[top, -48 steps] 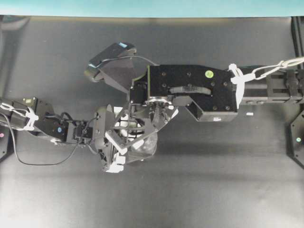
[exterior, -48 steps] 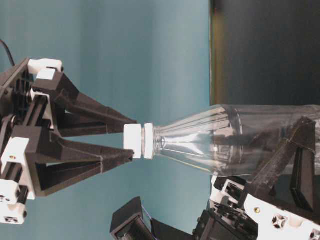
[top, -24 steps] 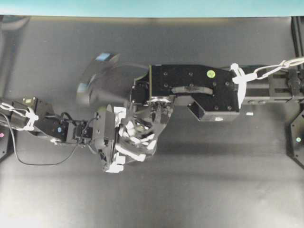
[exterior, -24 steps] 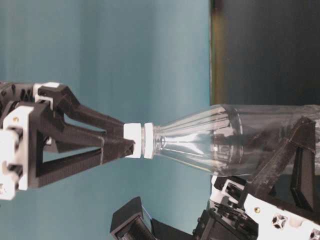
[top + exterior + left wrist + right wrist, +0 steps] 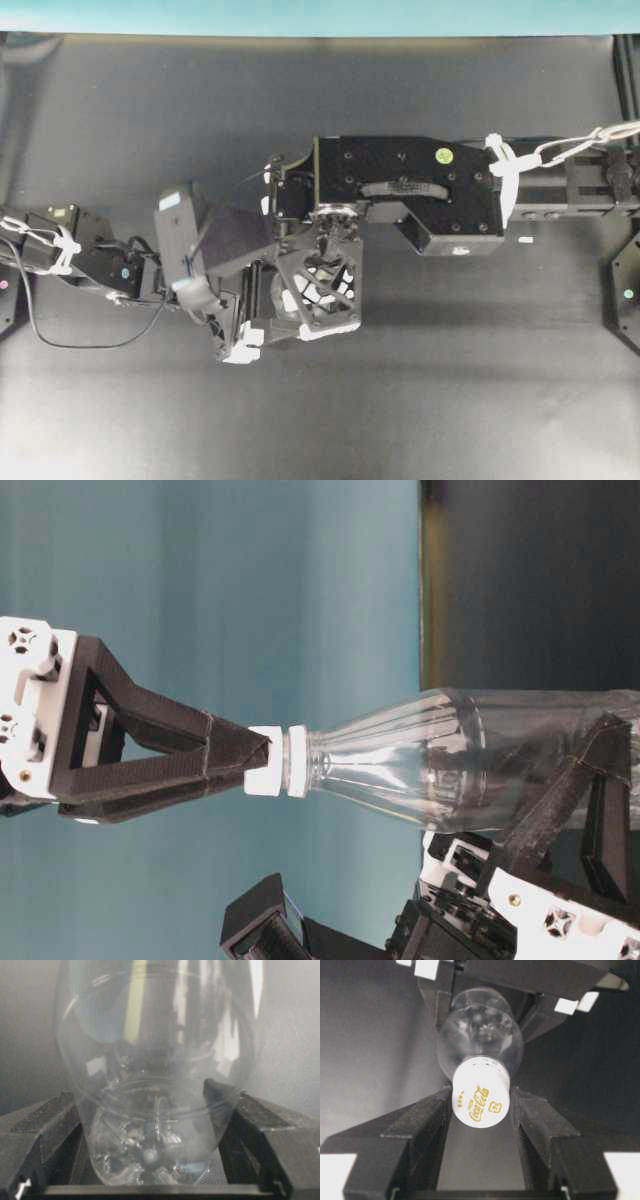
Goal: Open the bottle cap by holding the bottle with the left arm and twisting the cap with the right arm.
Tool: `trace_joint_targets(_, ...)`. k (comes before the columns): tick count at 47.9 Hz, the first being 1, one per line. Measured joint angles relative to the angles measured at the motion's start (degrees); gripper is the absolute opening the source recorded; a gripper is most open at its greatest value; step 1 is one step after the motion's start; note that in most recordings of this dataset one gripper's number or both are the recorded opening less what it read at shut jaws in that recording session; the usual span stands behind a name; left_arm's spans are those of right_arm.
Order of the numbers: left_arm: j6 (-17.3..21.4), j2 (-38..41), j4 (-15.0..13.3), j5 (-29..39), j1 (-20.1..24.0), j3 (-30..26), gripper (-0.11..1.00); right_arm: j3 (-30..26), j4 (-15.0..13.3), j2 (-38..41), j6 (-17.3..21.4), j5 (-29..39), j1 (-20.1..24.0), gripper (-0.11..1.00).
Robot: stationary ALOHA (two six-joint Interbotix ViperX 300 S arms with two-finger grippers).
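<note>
- Lowest in the right wrist view, the right arm's fingers press on both sides of the bottle cap, which sits at the frame's centre; the white cap carries gold lettering on its top.
- Just beyond the cap in that view, the bottle runs up toward the top of the frame, where the left arm's fingers flank its body.
- At the bottom of the left wrist view, the black fingers of the left arm close on the clear bottle's lower body from the left and right sides, so the bottle fills the middle of the frame.
- From the table-level view, the bottle appears lying sideways across the frame, its cap at centre left, and its body stretching to the right edge.
- Left of the cap there, the right gripper holds it at the finger ends; the left arm's finger lies over the body at lower right.
- Seen from overhead, the right arm reaches in from the right edge and the left arm from the left edge, meeting at centre over the dark bench.
- A tiny white scrap lies on the bench right of centre.
</note>
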Motion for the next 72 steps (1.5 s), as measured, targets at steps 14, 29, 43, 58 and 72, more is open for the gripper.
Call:
trace_joint_targets(14, 0.00, 0.00, 0.00, 0.18, -0.09, 0.00, 0.81, 0.00, 0.00, 0.00, -1.58, 0.09, 0.00, 0.37)
trace_joint_targets(29, 0.00, 0.00, 0.09, 0.26, -0.09, 0.00, 0.81, 0.00, 0.00, -0.09, -0.62, 0.09, 0.00, 0.37)
trace_joint_targets(43, 0.00, 0.00, 0.00, 0.26, -0.09, 0.00, 0.81, 0.44, 0.00, -0.53, 2.64, 0.53, 0.09, 0.60)
trace_joint_targets(58, 0.00, 0.00, 0.00, 0.26, -0.09, 0.09, 0.81, 1.67, -0.09, -3.52, 5.98, 0.44, 0.09, 0.82)
trace_joint_targets(72, 0.00, 0.00, 0.09, 0.26, -0.09, 0.00, 0.81, 11.34, -0.26, -13.80, 11.78, -1.76, 0.09, 0.82)
